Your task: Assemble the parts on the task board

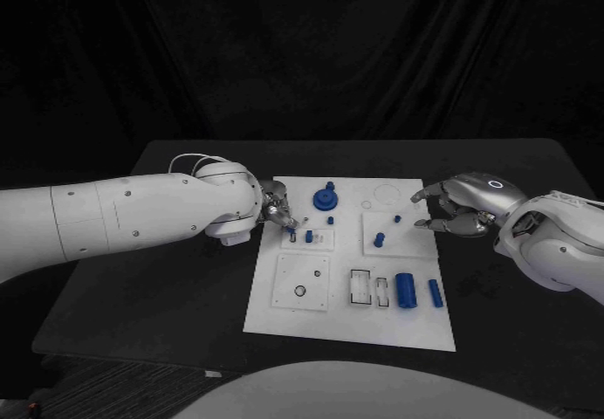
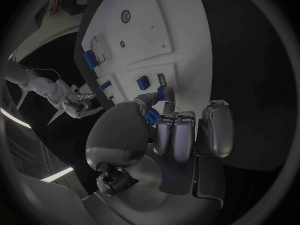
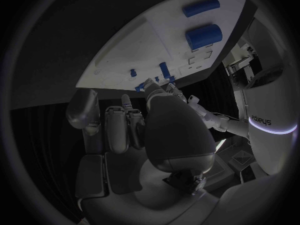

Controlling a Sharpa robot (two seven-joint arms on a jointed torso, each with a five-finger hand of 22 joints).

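Near board's right edge, blue cylinder (image 1: 405,291), long axis front-to-back

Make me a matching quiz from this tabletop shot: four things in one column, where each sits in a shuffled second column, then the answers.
Things
1. blue gear
2. big blue cylinder
3. left hand
4. right hand

Places
A. lying on the board's near right part, beside a slimmer blue rod
B. at the board's right edge, far half
C. standing on the board's far part, near the middle
D. at the board's left edge, fingertips on a small blue piece

Pairs: 1-C, 2-A, 3-D, 4-B. All places refer to the white board.
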